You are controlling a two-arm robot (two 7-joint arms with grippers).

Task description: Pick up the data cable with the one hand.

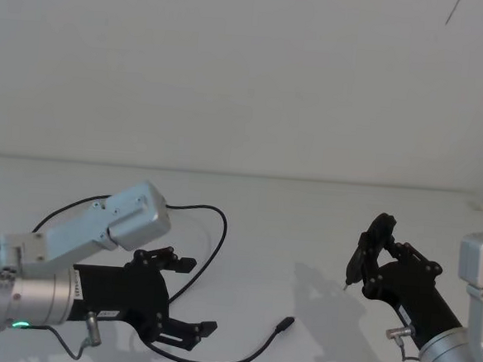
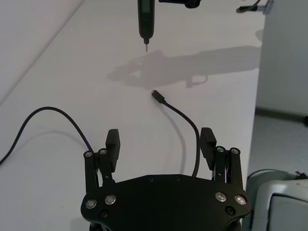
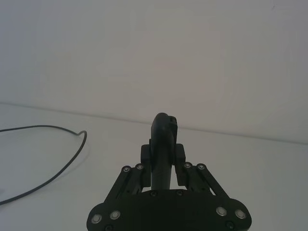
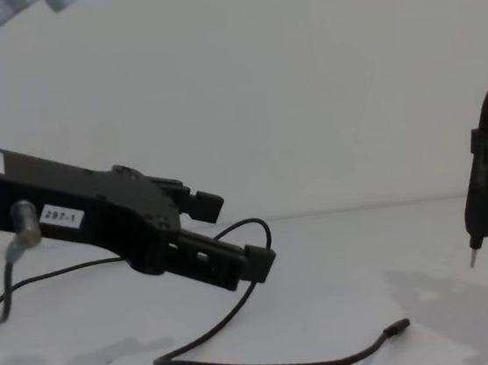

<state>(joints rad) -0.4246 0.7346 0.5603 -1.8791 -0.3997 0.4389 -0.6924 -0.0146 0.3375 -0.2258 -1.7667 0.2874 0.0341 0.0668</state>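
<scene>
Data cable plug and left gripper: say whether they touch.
Apart. Left wrist view shows the data cable plug lying on the table, well ahead of the open left gripper.

From the head we look forward and down on the table, standing well back. The chest looks low across it, the left gripper looming close. Our left wrist camera faces past its spread fingers to the cable tip and tool, shared with head and chest. The right wrist faces the wall.
</scene>
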